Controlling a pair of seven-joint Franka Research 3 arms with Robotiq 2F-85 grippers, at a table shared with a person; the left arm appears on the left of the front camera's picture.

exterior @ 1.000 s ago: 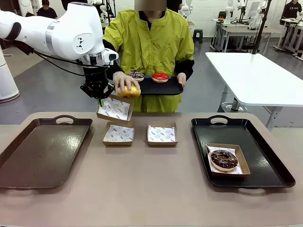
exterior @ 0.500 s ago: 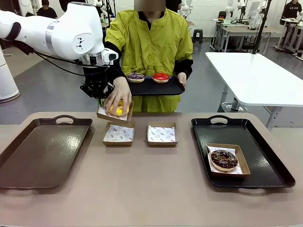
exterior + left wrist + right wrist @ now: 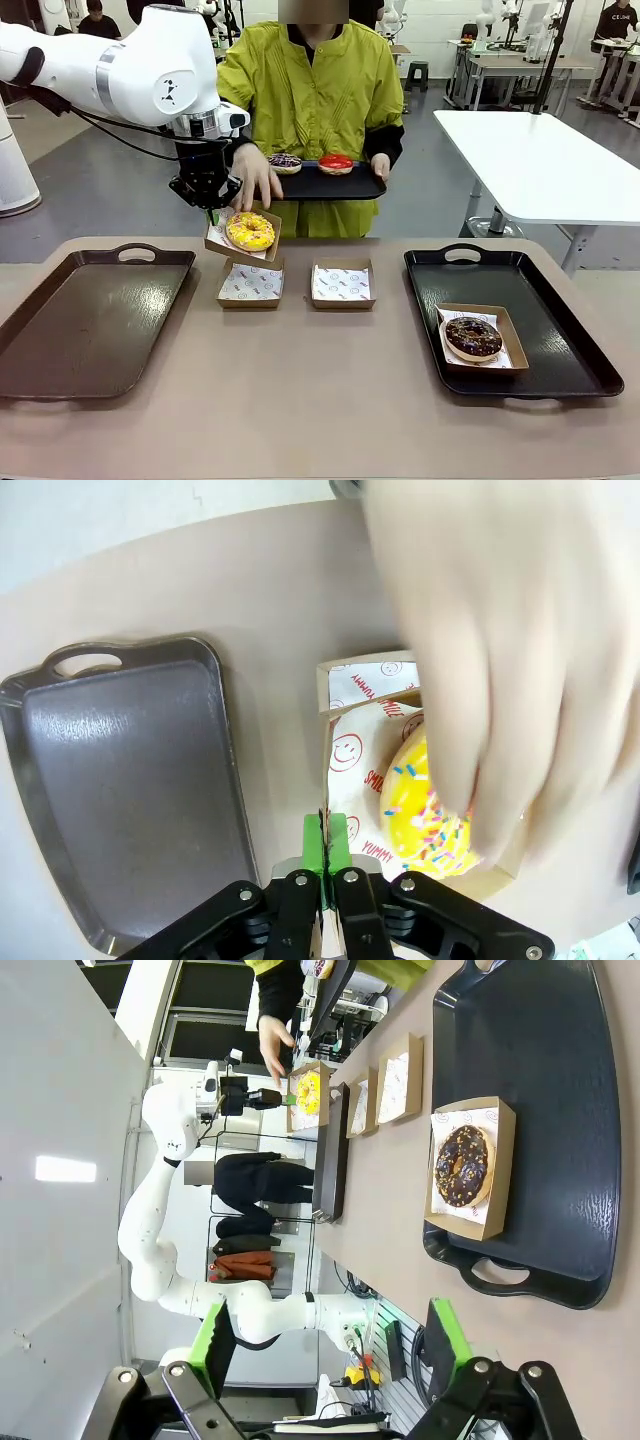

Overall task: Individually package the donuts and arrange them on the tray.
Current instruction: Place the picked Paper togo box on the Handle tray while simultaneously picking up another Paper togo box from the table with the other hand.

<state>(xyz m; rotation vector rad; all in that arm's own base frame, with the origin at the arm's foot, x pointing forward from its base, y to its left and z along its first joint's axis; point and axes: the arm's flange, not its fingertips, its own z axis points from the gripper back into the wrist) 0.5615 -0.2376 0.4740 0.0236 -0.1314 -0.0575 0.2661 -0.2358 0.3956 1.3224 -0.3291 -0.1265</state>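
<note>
The yellow donut (image 3: 250, 231) (image 3: 418, 812) lies in a paper-lined box (image 3: 238, 251) held tilted above the table. My left gripper (image 3: 209, 208) (image 3: 327, 846) is shut on that box's edge. The person's hand (image 3: 254, 174) (image 3: 500, 630) hovers just above the donut. Their other hand carries a small dark tray (image 3: 330, 185) holding the purple sprinkled donut (image 3: 285, 161) and the red donut (image 3: 335, 162). A chocolate donut (image 3: 473, 337) (image 3: 464, 1166) sits boxed on the black tray (image 3: 560, 360) at the right. My right gripper (image 3: 330, 1345) is open, well back from that tray.
Two empty lined boxes (image 3: 250, 283) (image 3: 342, 283) rest mid-table below the held box. A brown tray (image 3: 90, 330) (image 3: 130, 780) lies at the left with nothing on it. A white table (image 3: 540, 160) stands beyond at the right.
The person set the yellow donut into the box that my left gripper holds, then lifted the hand away. My left gripper stayed in place.
</note>
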